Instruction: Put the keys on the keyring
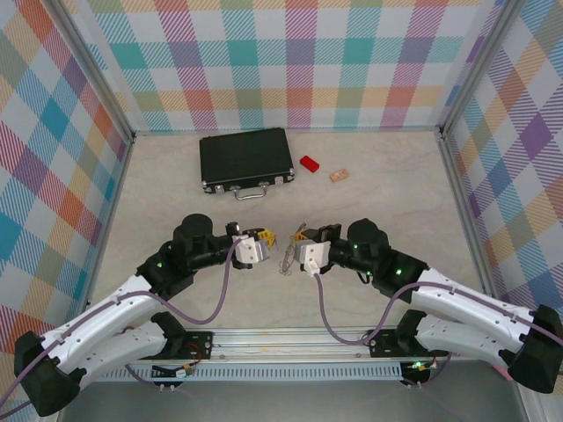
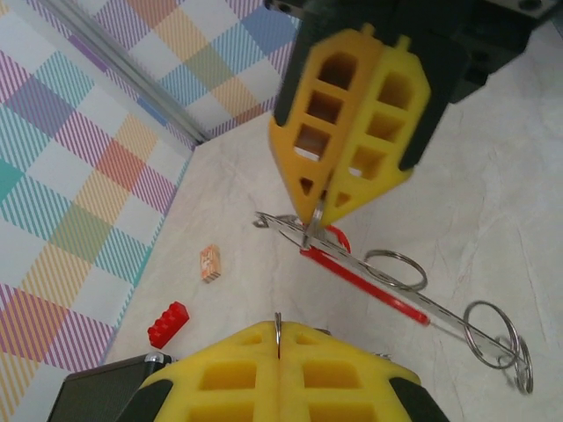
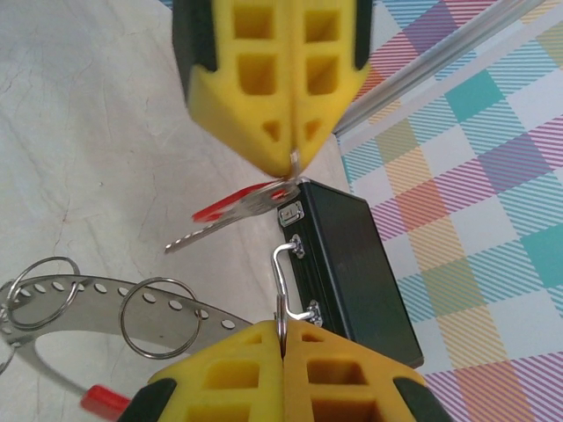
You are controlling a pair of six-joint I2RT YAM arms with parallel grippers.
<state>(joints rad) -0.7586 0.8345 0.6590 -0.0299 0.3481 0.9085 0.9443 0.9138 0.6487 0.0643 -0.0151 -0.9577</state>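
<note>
My left gripper [image 1: 266, 239] and right gripper [image 1: 299, 242] face each other with a small gap between their tips at the table's middle. The left gripper [image 3: 293, 167] is shut on a silver key [image 3: 237, 211] with a red head; the key juts sideways above the table. In the left wrist view it shows as a thin metal edge [image 2: 278, 325] between my left gripper's [image 2: 278, 338] yellow jaws. The right gripper [image 2: 315, 215] is shut on the keyring [image 2: 413, 299], a perforated silver strip with a red section and small loops. The keyring [image 3: 88, 303] hangs above the table [image 1: 288, 258].
A black case [image 1: 245, 158] with a silver handle [image 3: 286, 272] lies at the back of the table. To its right are a red block [image 1: 309, 163] and a small tan block [image 1: 339, 175]. Plaid walls close in three sides.
</note>
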